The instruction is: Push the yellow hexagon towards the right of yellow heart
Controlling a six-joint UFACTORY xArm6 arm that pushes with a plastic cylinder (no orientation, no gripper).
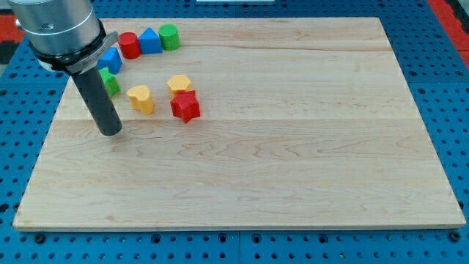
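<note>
The yellow hexagon [179,84] lies on the wooden board [293,147] at the upper left. The yellow heart [141,98] lies just to its left and a little lower. A red star [185,106] touches the hexagon's lower edge. My tip [111,131] rests on the board to the lower left of the yellow heart, a short gap away from it. The rod rises up and left to the arm's grey body at the view's top left.
Near the board's top left lie a red cylinder [130,45], a blue triangle [150,40] and a green cylinder [169,36]. A blue block [111,60] and a green block [110,81] sit partly behind the rod. A blue pegboard surrounds the board.
</note>
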